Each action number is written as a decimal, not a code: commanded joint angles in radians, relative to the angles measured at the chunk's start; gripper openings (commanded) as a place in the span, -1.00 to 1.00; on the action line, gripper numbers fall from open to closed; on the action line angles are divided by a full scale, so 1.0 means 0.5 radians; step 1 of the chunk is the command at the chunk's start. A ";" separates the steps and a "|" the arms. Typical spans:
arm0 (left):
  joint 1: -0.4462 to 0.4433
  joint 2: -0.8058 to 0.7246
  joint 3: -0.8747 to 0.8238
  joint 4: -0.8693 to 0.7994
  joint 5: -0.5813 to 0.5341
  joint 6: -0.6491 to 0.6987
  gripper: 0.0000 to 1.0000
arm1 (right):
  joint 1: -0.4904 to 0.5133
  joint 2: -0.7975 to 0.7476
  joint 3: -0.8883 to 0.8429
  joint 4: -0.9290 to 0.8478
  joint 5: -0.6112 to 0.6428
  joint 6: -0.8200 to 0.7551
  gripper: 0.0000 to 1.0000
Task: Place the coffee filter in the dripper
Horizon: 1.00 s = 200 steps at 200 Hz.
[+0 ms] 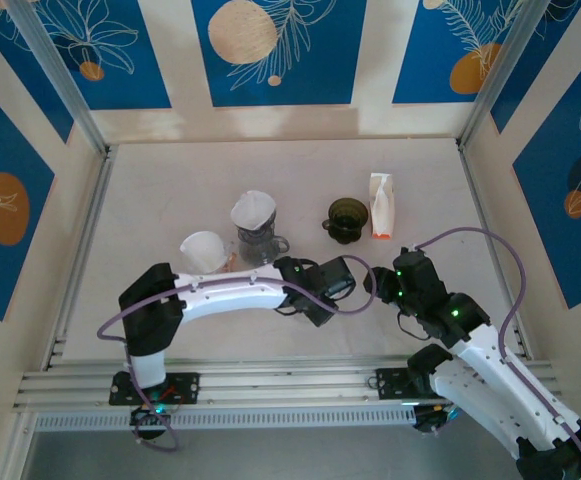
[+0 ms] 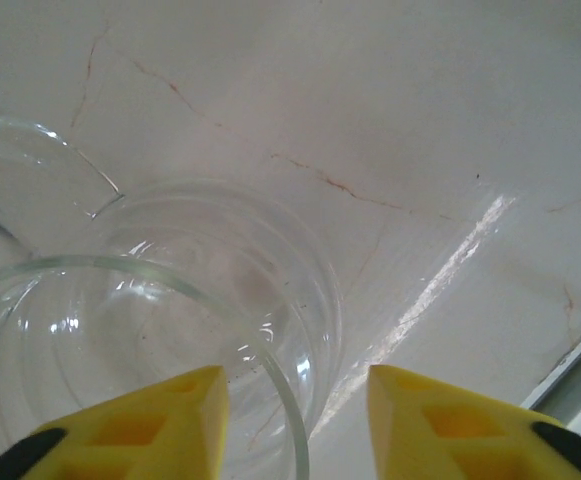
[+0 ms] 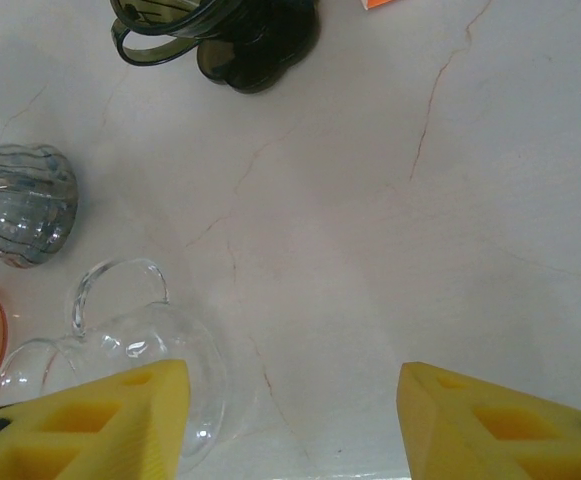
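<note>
- My left gripper (image 2: 295,400): yellow fingers apart and clamped on nothing. They straddle the rim of the clear glass dripper (image 2: 150,330), one finger over the bowl and one outside it.
- My right gripper (image 3: 295,400): fingers wide apart with nothing between them, well above bare tabletop (image 3: 420,220).
- The clear glass dripper sits on the tabletop near centre, handle toward the far side.
- Coffee filter (image 1: 253,210): a white cone standing in a grey ribbed glass piece (image 1: 262,243), far-left of my left gripper and not in the clear dripper.
- A second white filter (image 1: 205,252) lies just left of that, with something orange beside it.
- A dark dripper (image 1: 348,218) is far of both grippers, with a white-and-orange packet (image 1: 381,205) just to its right.
</note>
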 commanded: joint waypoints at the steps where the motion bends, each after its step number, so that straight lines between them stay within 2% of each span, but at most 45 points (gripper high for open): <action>1: -0.018 -0.136 -0.010 0.041 -0.024 -0.008 -0.02 | -0.008 -0.017 -0.017 0.032 -0.044 0.013 0.18; 41: -0.014 -0.376 -0.018 0.127 -0.084 0.001 0.23 | -0.008 0.089 0.019 0.103 -0.130 -0.024 0.19; 74: -0.011 -0.687 -0.129 0.284 -0.253 0.045 0.41 | -0.005 0.250 0.105 0.177 -0.163 -0.084 0.19; 92: -0.002 -0.898 -0.266 0.428 -0.384 0.069 0.62 | -0.008 0.373 0.193 0.202 -0.151 -0.143 0.20; 115: 0.047 -1.125 -0.401 0.527 -0.483 0.077 1.00 | -0.013 0.567 0.370 0.187 -0.085 -0.232 0.20; 156: 0.090 -1.422 -0.616 0.620 -0.639 0.072 0.99 | -0.135 1.011 0.731 0.162 -0.005 -0.387 0.17; 200: 0.092 -1.629 -0.841 0.755 -0.671 0.098 0.99 | -0.397 1.387 0.966 0.235 -0.125 -0.363 0.15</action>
